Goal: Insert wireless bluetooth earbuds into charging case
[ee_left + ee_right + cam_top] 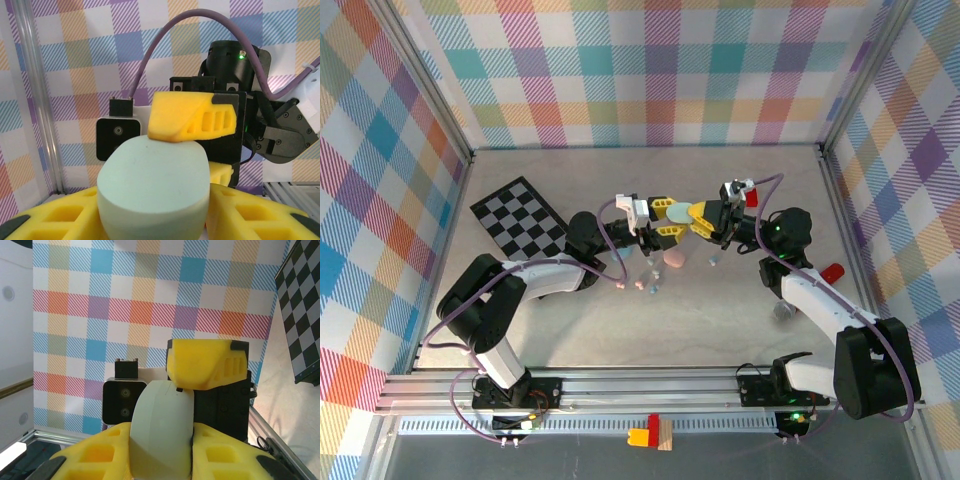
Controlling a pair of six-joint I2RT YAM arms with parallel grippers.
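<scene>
Above mid-surface: left hand (672,220) and right hand (708,220) meet tip to tip, with the mint charging case (152,190) held between them, up off the surface (740,320).
Case look: pale mint, smooth and matte, rounded pebble shape. Its broad face shows in the left wrist view, its narrow edge in the right wrist view.
Left hand: part open around the charging case, yellow fingers (55,220) on both its sides but not closed on it.
Right hand: closed on the case. In the left wrist view one finger is on top and one underneath.
Earbuds (638,285): tiny pink and light blue bits lying loose on the surface, just nearside of the hands and apart from the held case. Too small to tell more.
Pink case (675,260): on the surface below the two hands, with earbuds on either side of it.
Checkerboard (520,220): flat at far left, well apart from the earbuds.
</scene>
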